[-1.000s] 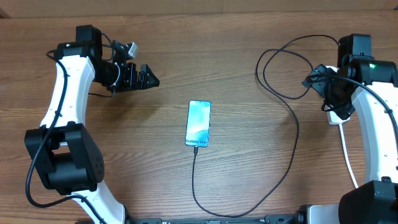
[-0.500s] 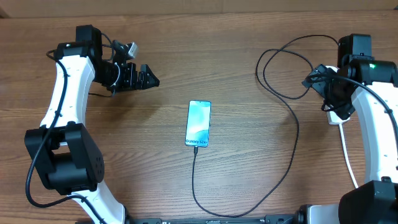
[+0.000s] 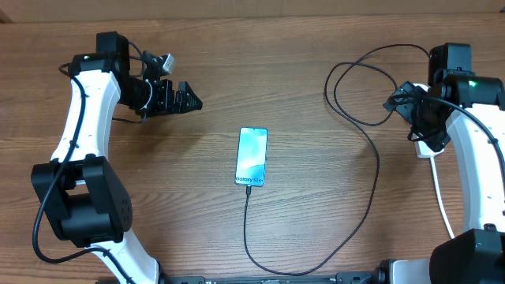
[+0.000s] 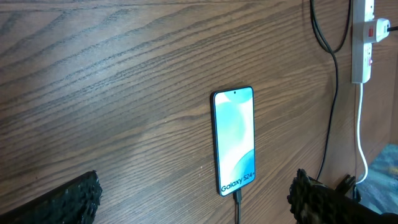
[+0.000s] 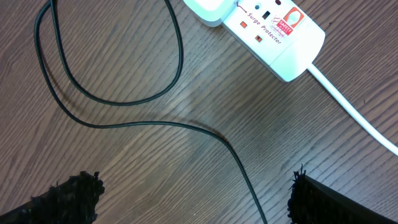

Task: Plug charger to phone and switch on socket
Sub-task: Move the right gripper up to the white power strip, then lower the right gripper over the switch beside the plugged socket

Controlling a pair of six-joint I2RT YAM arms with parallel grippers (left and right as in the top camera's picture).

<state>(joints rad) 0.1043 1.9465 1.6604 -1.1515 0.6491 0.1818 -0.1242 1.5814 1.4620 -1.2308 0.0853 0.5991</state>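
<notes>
The phone [image 3: 252,155] lies at the table's middle with its screen lit; it also shows in the left wrist view [image 4: 234,140]. The black charger cable [image 3: 371,181] runs from the phone's near end, where its connector [image 4: 236,196] sits in the port, in a loop to the right. The white power strip [image 5: 264,31] lies under my right arm; only its end [image 3: 427,147] shows overhead. My left gripper [image 3: 189,100] is open and empty, far left of the phone. My right gripper [image 5: 196,196] is open above the cable, near the strip.
The strip's white lead [image 3: 442,197] runs toward the table's front right. The cable loops [image 3: 355,87] lie at the back right. The wooden table [image 3: 158,197] spans all views.
</notes>
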